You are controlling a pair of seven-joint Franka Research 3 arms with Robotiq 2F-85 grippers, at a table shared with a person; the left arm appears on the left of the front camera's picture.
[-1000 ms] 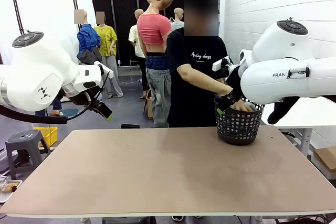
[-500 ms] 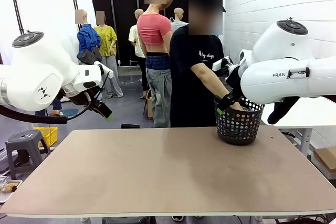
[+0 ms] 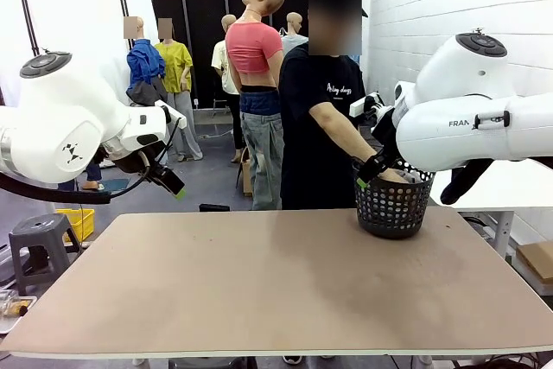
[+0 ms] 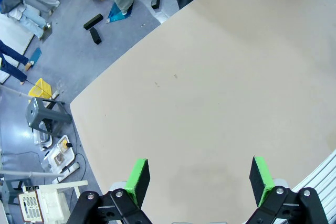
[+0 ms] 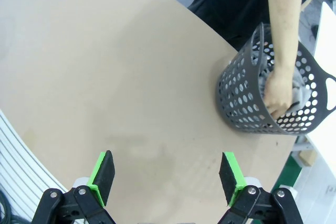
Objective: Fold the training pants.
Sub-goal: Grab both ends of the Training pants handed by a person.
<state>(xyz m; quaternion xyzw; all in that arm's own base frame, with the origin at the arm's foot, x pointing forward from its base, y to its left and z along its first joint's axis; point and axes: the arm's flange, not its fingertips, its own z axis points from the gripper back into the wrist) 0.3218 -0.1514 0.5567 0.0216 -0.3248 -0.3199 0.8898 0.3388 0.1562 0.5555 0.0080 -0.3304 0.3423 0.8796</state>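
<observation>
Training pants [image 5: 300, 98]: light grey fabric, crumpled inside the dark mesh basket [image 5: 241, 98]. Only a small patch visible

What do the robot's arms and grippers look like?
The left arm and the right arm are bulky, rounded white shells with dark round joint caps. The right one carries dark lettering starting FRAN, and a black cable runs beneath the left one. The left gripper and the right gripper are black, each with two flat fingers faced with bright green pads.
</observation>
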